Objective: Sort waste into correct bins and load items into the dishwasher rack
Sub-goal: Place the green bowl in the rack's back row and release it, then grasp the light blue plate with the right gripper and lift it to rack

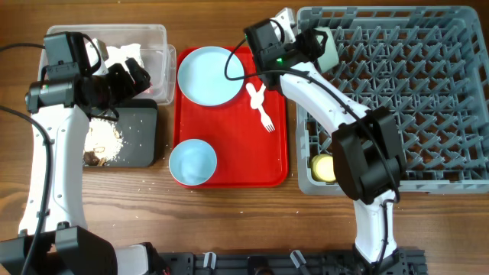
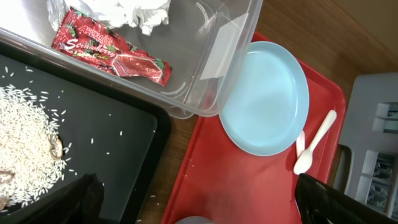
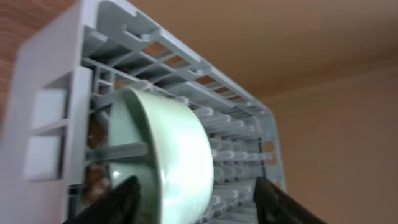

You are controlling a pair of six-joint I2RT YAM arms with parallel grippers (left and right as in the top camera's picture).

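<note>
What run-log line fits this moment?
left pincer open | right pincer open around bowl in rack | plate, fork, spoon on red tray

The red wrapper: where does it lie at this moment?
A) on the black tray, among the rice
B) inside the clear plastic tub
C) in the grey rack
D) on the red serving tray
B: the left wrist view shows the red wrapper lying inside the clear tub, next to the white napkin. The black tray holds rice and some brown scraps.

Pale blue plate [image 1: 210, 74], red tray [image 1: 229, 164], grey rack [image 1: 397, 99].
</note>
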